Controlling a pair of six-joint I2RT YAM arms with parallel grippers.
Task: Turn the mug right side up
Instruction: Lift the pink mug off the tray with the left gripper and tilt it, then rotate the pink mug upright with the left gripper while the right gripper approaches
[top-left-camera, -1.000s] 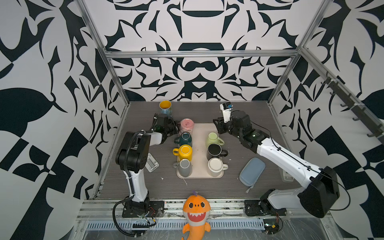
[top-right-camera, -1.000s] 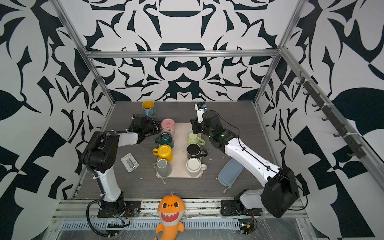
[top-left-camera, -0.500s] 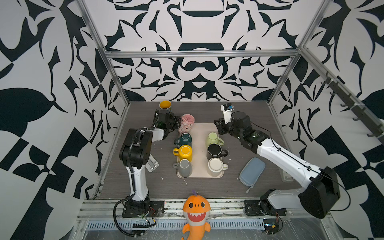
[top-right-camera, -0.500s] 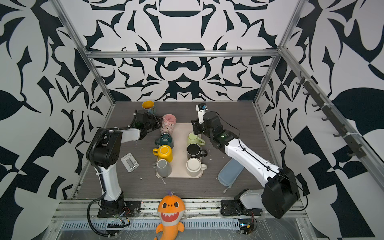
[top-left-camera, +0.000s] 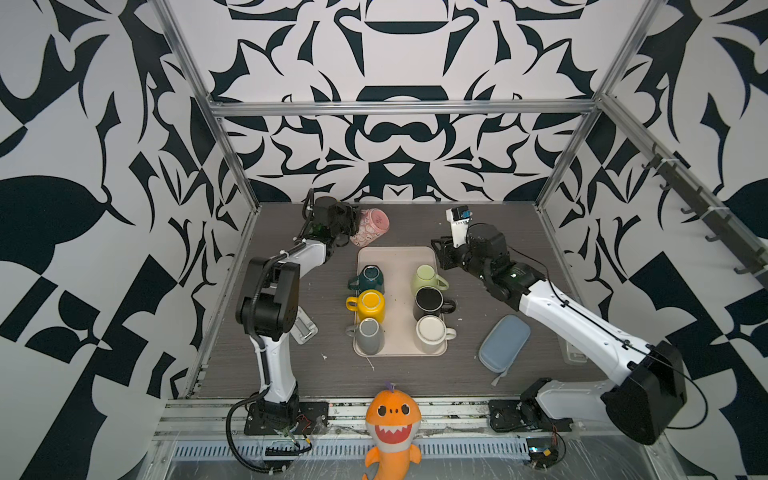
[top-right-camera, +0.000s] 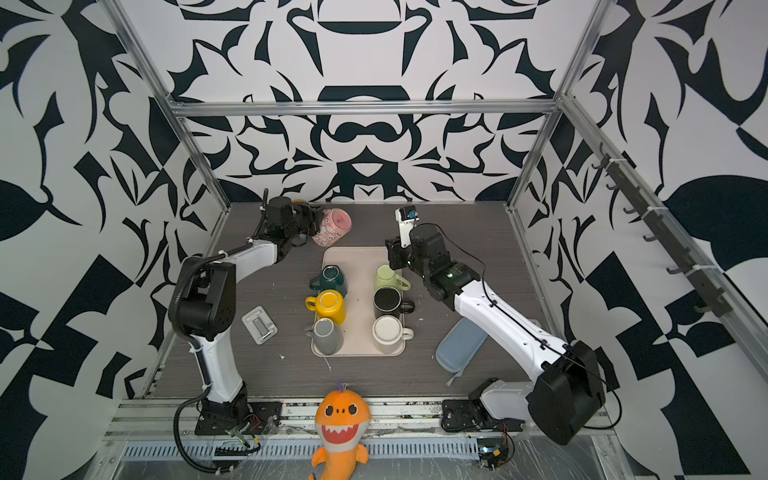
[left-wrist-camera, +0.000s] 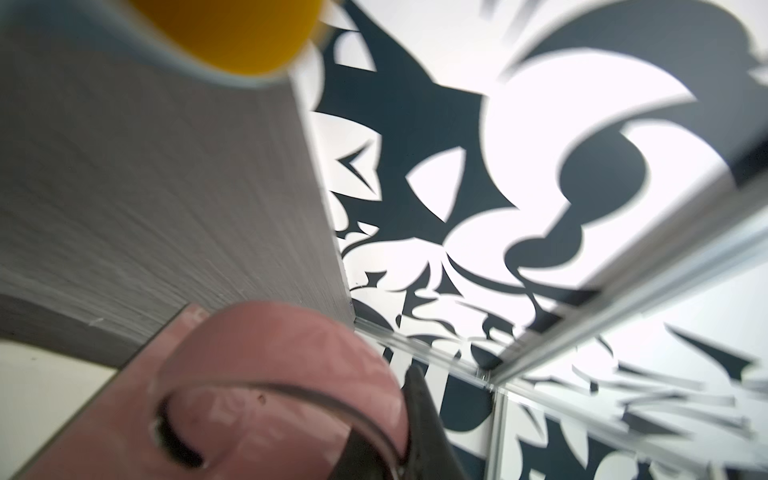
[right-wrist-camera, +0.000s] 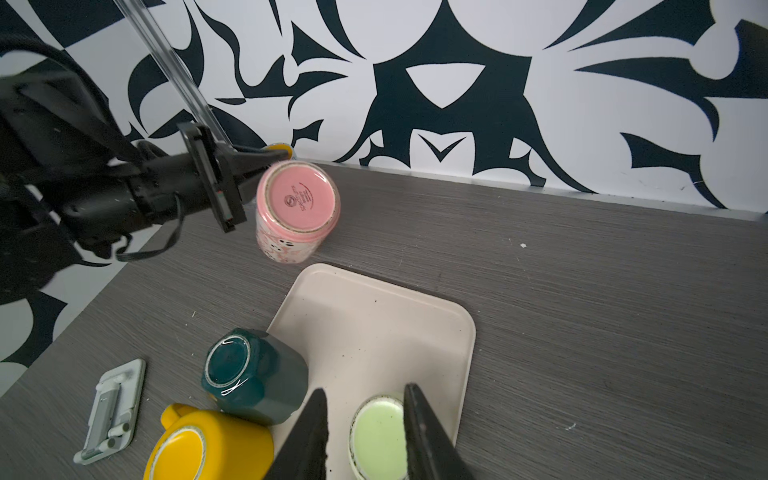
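Note:
The mug (top-left-camera: 371, 226) (top-right-camera: 332, 226) is pink with a white pattern. It hangs tilted just behind the tray's back left corner, with its base (right-wrist-camera: 297, 199) turned up and to the right. My left gripper (top-left-camera: 350, 225) (top-right-camera: 313, 224) (right-wrist-camera: 253, 174) is shut on the mug's handle. One finger (left-wrist-camera: 419, 399) lies outside the handle and the other inside its loop. My right gripper (top-left-camera: 441, 254) (top-right-camera: 395, 257) (right-wrist-camera: 363, 395) hovers open over a light green mug (right-wrist-camera: 380, 436) and holds nothing.
The beige tray (top-left-camera: 399, 257) carries upside-down teal (top-left-camera: 368, 278), yellow (top-left-camera: 368, 305) and grey (top-left-camera: 368, 334) mugs, plus upside-down green, black (top-left-camera: 430, 301) and white (top-left-camera: 432, 332) ones. A yellow-lined mug (left-wrist-camera: 224, 33) stands by the back wall. A blue case (top-left-camera: 505, 343) lies to the right and a white clip (top-left-camera: 303, 330) to the left.
My left gripper has carried the pink mug from the tray's back left corner toward the back wall and tipped it from base-up to a tilt. The right arm has stayed still.

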